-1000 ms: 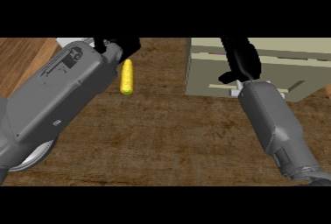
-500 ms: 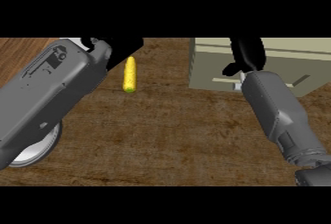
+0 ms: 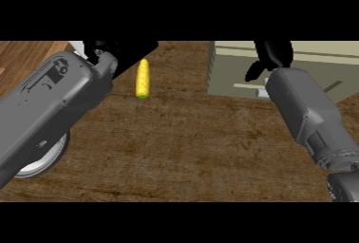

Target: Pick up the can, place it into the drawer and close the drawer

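No can shows anywhere in the head view. The beige drawer (image 3: 308, 71) lies at the upper right of the brown counter. My right hand (image 3: 273, 53) is over the drawer's left part, cut off by the picture's top edge, with its grey forearm running down to the lower right. At the top left, my left hand (image 3: 116, 49) is also cut off by that edge, just left of a yellow corn cob (image 3: 143, 78). Its thick forearm fills the left side. Nothing shows whether either hand holds something.
The corn cob lies lengthwise on the counter between the two arms. A white round plate (image 3: 43, 163) peeks out from under the left forearm at the lower left. Lighter wood (image 3: 24, 59) shows in the top left corner.
The right hand has moved up and to the right, further over the drawer. The left forearm has barely moved, covering no more of the plate than before.
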Controlling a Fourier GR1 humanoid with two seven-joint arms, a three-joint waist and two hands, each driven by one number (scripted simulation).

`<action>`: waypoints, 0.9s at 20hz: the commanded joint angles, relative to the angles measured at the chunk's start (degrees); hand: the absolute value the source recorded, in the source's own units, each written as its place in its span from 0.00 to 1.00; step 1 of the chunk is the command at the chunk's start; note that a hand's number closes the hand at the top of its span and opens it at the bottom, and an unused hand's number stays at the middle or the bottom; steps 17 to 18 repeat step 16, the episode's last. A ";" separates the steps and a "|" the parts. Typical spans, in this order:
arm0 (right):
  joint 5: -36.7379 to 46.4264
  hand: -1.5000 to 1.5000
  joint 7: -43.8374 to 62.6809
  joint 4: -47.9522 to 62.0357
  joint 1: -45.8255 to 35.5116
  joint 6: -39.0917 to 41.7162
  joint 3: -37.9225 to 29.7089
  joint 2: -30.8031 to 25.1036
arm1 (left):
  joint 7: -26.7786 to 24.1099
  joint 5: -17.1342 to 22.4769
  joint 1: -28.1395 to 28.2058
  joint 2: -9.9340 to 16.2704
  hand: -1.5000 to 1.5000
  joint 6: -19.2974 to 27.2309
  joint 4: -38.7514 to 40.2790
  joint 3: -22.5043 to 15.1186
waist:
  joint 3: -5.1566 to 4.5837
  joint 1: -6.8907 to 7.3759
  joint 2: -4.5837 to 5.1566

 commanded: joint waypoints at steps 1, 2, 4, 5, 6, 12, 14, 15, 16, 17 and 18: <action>-1.96 0.00 -2.23 0.00 -4.67 0.88 -2.02 -1.62 | 0.76 -0.22 -0.67 -0.01 0.00 0.31 -1.13 0.62 | -0.32 0.83 -0.15; -2.70 0.00 -2.74 1.17 -5.36 3.44 -2.43 0.31 | 0.31 -0.51 1.31 -0.80 0.00 0.52 -2.27 -0.47 | -0.35 1.45 -0.24; -8.83 0.00 -9.08 0.27 -4.36 4.74 -7.46 1.39 | 1.81 -0.21 0.37 0.73 0.00 0.80 -3.45 0.21 | -0.18 1.20 -0.68; -11.47 0.00 -10.07 0.22 -5.95 7.46 -9.83 1.62 | 1.06 -0.10 1.62 1.17 0.00 -0.23 -2.39 0.56 | -0.19 1.13 -0.43; -13.82 0.00 -10.63 0.24 -5.32 7.55 -12.15 1.82 | 1.14 -0.35 0.81 0.85 0.00 0.21 -3.33 0.36 | -0.09 1.41 -0.35; -24.15 0.00 -15.25 0.16 -6.51 13.52 -22.06 2.68 | 2.53 -0.12 1.58 2.21 0.00 0.40 -4.18 1.04 | -0.14 0.99 -0.64; -24.51 0.00 -16.21 0.53 -7.01 14.68 -22.50 2.34 | 2.17 -1.00 2.23 1.99 0.00 -0.08 -4.52 0.02 | -0.27 0.65 -0.49; -24.58 0.00 -16.72 0.71 -6.09 13.76 -22.75 2.32 | 3.80 -0.65 1.16 1.90 0.00 1.01 -5.72 0.17 | -0.24 1.14 -0.49; -25.49 0.00 -18.86 0.37 -6.05 15.80 -23.54 0.38 | 4.02 -0.83 1.68 2.64 0.00 1.16 -5.43 0.45 | -0.27 0.28 -0.67; -25.49 0.00 -18.86 0.37 -6.05 15.80 -23.54 0.38 | 4.02 -0.83 1.68 2.64 0.00 1.16 -5.43 0.45 | -0.27 0.28 -0.67; -25.49 0.00 -18.86 0.37 -6.05 15.80 -23.54 0.38 | 4.02 -0.83 1.68 2.64 0.00 1.16 -5.43 0.45 | -0.27 0.28 -0.67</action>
